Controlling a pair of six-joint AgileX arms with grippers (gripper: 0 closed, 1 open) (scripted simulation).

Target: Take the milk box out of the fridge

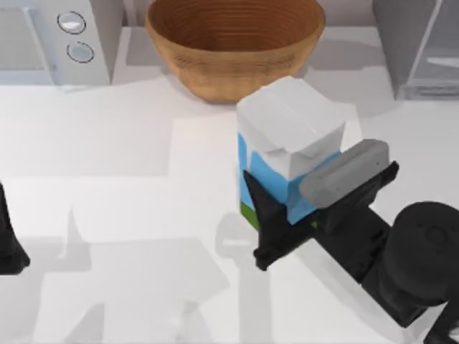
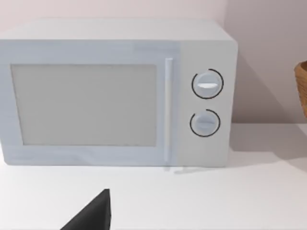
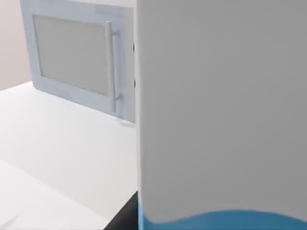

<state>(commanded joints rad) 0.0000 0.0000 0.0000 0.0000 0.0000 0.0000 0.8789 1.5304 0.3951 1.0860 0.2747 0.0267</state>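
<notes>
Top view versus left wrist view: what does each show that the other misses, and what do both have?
Top view alone: the right gripper with fingers clamped on the blue-and-white milk box, mid-table, outside the grey fridge at the right rear. Left wrist view alone: the white microwave's grey door window and vertical handle, seen head-on. Both: the white microwave with two round knobs, the brown woven basket and the white table.

right arm (image 1: 401,265): matte black, rounded links | right claw (image 1: 305,208): black pointed fingers, grey block on top

White table (image 1: 107,215) with microwave (image 1: 57,39), basket (image 1: 233,43), fridge (image 1: 423,46).
</notes>
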